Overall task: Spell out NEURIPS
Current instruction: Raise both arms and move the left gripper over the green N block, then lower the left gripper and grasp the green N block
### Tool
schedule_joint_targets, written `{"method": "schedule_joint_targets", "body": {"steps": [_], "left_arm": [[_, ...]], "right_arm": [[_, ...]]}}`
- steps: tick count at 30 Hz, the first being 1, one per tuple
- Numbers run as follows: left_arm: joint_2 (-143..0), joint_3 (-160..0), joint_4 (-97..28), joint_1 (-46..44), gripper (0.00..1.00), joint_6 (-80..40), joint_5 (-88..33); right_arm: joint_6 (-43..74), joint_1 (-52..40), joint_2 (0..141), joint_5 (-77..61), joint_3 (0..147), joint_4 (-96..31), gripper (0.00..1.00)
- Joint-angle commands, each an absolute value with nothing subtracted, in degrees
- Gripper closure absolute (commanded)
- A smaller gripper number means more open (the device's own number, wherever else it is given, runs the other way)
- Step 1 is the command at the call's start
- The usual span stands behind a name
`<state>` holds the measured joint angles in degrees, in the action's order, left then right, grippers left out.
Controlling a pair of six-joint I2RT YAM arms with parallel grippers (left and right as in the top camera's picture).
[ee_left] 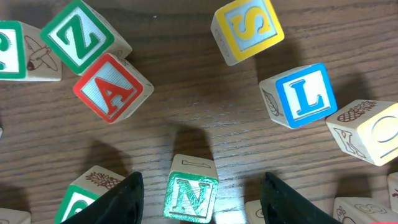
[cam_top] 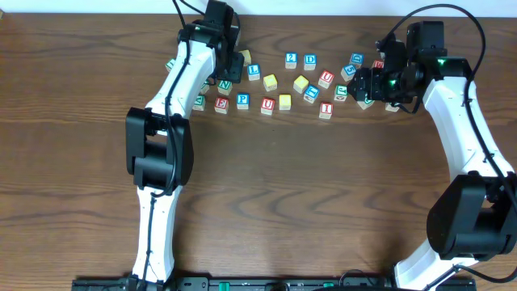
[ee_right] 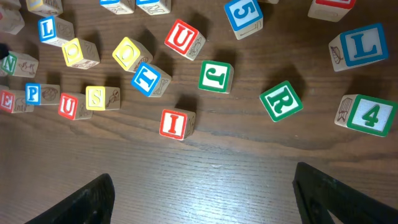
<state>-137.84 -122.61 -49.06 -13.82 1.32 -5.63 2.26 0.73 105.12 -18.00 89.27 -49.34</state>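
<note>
Two end effectors work over a wooden counter (cam_top: 323, 202) strewn with alphabet cubes. The left end effector (ee_left: 200, 190) is released, its fingers straddling the green N cube (ee_left: 191, 198) without touching it (a gap shows on each side). The right end effector (ee_right: 202, 186) is spread wide over bare wood, grasping nothing. Near it lie the red I cube (ee_right: 176, 123) and the green R cube (ee_right: 281, 101). The E cube (ee_right: 7, 101), P cube (ee_right: 34, 93), U cube (ee_right: 68, 106) and yellow S cube (ee_right: 99, 98) form a loose row.

green N (ee_left: 191, 198) face-up | likely E (ee_right: 7, 101), then P (ee_right: 33, 93), U (ee_right: 68, 106), S (ee_right: 95, 98) rowed | I (ee_right: 172, 124), R (ee_right: 280, 102) apart
</note>
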Motion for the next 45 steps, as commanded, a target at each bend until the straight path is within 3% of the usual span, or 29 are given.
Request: {"method": "schedule_joint_targets", "body": {"steps": [1,13,21,29,45], "left_arm": [[-140.68,-122.8,-49.17,-13.85,0.41,1.15,-4.86],[-141.62,-122.34,-48.95,-13.85,0.42,0.08,-3.53],[-141.62,-121.47,-49.08,-13.85,0.58,-4.01,-3.38],[-141.62,-121.45,-49.82,-13.87,0.67,-5.06,-3.4],[-140.7,-122.02,-51.51,-13.8,0.73,-8.47,-3.38]], "right_arm": [[1.63,1.08,104.9,-17.47,88.75,-49.5,0.13],[1.63,1.06,104.9,-17.47,88.75,-49.78,0.13],[1.63,1.04,104.9,-17.45,88.75,-49.93,0.12],[1.63,1.04,104.92,-16.84,88.75,-49.95,0.12],[1.63,1.1,104.92,-16.38,88.75,-49.91,0.1]]}}
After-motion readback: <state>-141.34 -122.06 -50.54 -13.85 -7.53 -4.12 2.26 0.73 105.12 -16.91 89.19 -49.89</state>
